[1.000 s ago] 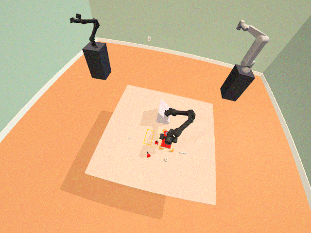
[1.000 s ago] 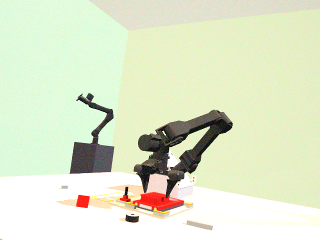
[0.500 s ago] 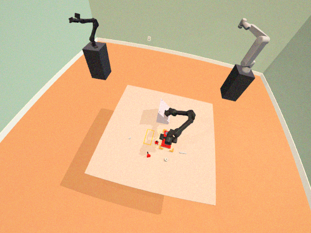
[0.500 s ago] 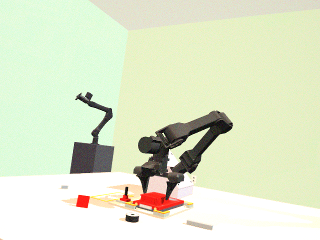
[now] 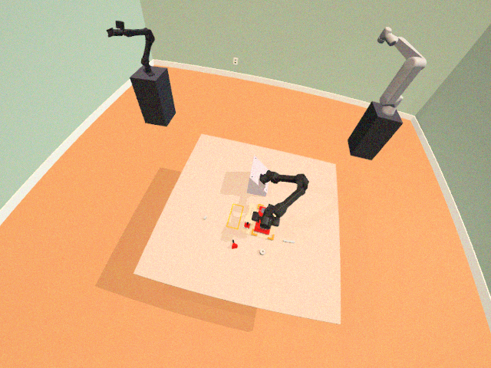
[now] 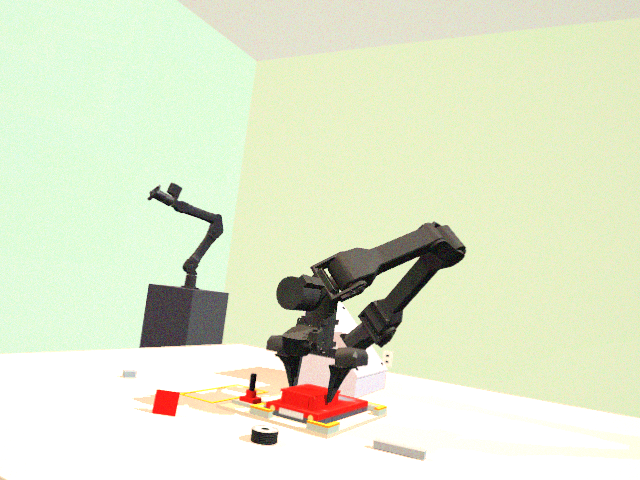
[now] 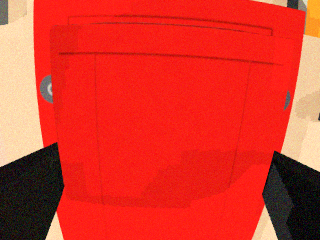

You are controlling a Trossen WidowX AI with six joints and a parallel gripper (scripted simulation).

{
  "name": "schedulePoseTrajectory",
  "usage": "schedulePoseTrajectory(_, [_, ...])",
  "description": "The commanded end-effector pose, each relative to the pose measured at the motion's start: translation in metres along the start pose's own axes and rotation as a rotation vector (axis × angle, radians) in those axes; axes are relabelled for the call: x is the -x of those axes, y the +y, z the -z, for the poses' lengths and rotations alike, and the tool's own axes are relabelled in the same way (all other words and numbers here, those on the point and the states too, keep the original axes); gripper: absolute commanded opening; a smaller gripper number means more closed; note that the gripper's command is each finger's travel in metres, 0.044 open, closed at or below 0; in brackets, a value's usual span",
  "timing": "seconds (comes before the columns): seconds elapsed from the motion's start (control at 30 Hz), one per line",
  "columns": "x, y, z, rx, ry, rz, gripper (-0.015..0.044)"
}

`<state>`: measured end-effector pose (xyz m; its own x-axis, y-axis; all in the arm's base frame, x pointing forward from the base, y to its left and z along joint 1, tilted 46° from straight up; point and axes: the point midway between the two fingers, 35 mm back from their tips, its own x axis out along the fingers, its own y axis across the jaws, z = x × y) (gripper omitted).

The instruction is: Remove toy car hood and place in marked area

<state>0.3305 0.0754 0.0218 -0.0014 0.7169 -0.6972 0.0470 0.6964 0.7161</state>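
The red toy car [image 5: 261, 231] [image 6: 356, 405] [image 7: 44, 30] sits in a fixture with yellow-topped corner blocks. Its hood [image 6: 303, 396] [image 7: 170, 110], a raised red block in the exterior view, appears to be seated on the car. My gripper [image 6: 311, 393] [image 7: 164, 158] points down over it, open, with one finger on each side of the hood, close to its edges. Whether the fingertips touch the red sides cannot be told. The arm hides part of the car in the top view. The marked area is a yellow outline [image 5: 229, 215] [image 6: 199, 398] on the table beside the fixture.
A red piece with a black peg [image 5: 247, 225] [image 6: 250, 398] stands between car and outline. Around lie another red piece [image 5: 234, 245] [image 6: 166, 403], a round black-and-white part [image 5: 261, 252] [image 6: 264, 436] and a grey bar [image 5: 288, 241] [image 6: 399, 448]. A white sloped panel [image 5: 256, 174] stands behind.
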Motion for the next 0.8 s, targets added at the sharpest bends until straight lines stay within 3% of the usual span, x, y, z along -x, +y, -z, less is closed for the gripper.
schedulePoseTrajectory(0.0, [0.0002,-0.0001,0.0000,0.000,0.000,0.000,0.0322])
schedulePoseTrajectory(0.23, [0.0002,-0.0001,0.0000,0.000,0.000,0.000,0.0275])
schedulePoseTrajectory(0.57, [0.0050,-0.0002,-0.0002,0.000,0.000,0.001,0.0012])
schedulePoseTrajectory(0.77, [0.0088,-0.0003,-0.0004,0.000,0.000,0.001,0.0000])
